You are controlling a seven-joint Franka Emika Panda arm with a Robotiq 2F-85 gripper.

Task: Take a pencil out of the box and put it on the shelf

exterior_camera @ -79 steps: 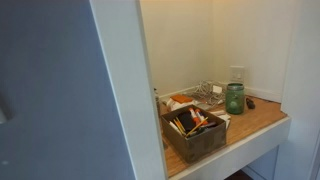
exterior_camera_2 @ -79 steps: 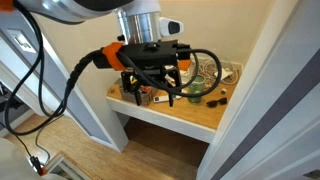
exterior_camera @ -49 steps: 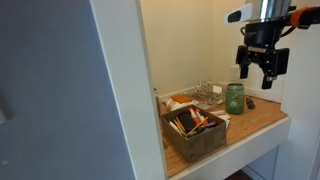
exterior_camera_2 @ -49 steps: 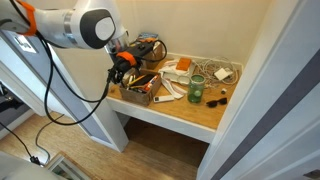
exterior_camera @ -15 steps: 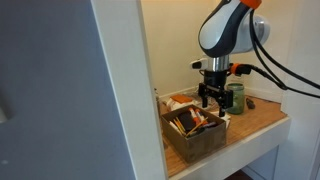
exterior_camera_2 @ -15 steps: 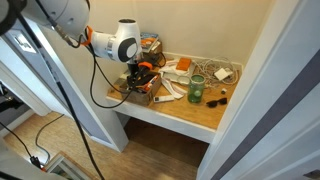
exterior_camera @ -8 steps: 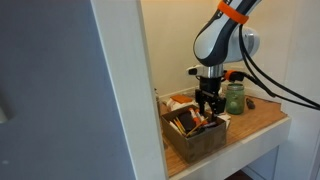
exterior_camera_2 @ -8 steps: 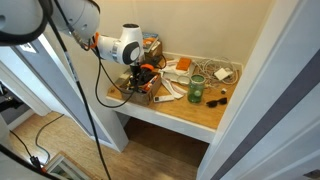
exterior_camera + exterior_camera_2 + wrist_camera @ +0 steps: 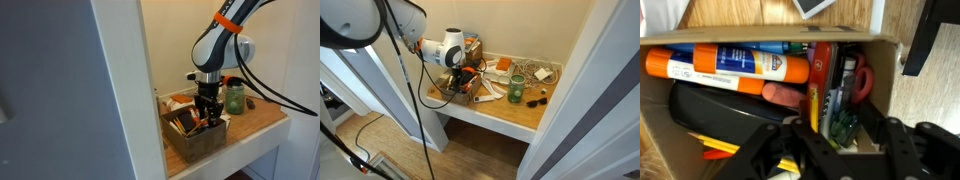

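The dark brown box (image 9: 196,141) stands at the near end of the wooden shelf (image 9: 256,121) and shows in both exterior views (image 9: 457,96). In the wrist view the box (image 9: 770,33) holds orange glue sticks (image 9: 738,68), a yellow pencil (image 9: 812,106), red-handled scissors (image 9: 862,82) and dark items. My gripper (image 9: 207,117) points straight down, its fingertips dipped into the box's top. In the wrist view the gripper (image 9: 826,142) is open, fingers either side of the pencil and a green item, holding nothing.
A green glass jar (image 9: 234,97) and a tangle of white cables (image 9: 208,92) stand behind the box on the shelf (image 9: 510,113). A small dark object (image 9: 250,102) lies beside the jar. White alcove walls (image 9: 126,90) close in on both sides.
My gripper has moved across and down to the box until its fingers reach in among the contents. The box, jar and cables have not moved.
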